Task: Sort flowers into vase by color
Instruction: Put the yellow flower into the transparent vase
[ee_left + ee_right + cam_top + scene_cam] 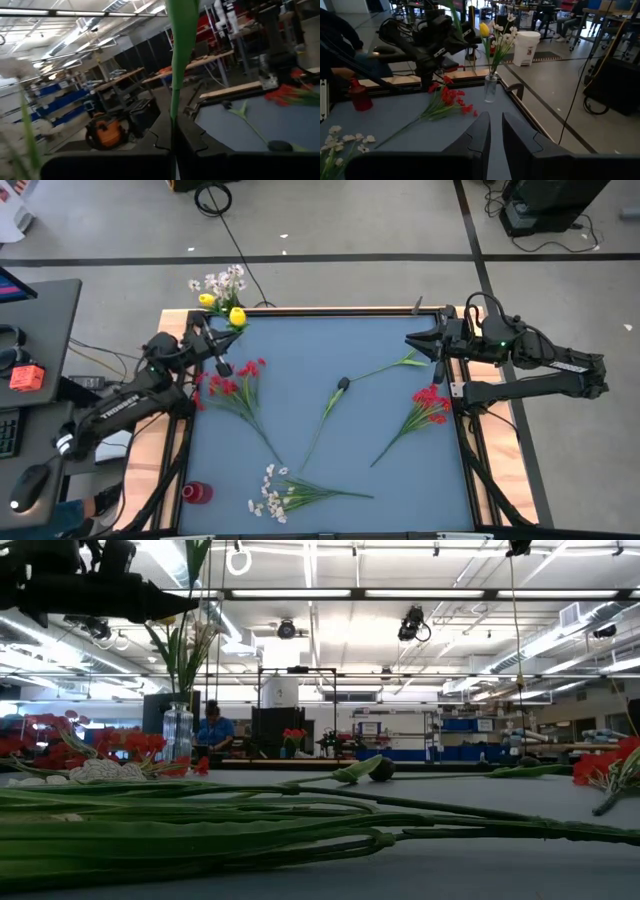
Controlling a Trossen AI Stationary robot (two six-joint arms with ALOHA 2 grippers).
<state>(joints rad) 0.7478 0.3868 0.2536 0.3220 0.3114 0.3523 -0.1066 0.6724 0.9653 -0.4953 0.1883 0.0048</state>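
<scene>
Flowers fill glass vase

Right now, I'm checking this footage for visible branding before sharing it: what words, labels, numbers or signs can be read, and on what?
White lettering along the left arm, high view: too small to read.
Signs and shelving in the room behind the table, low view: too blurred to read.
Flowers, glass vase, red bottle: no text visible.
Nothing is legible anywhere.
</scene>
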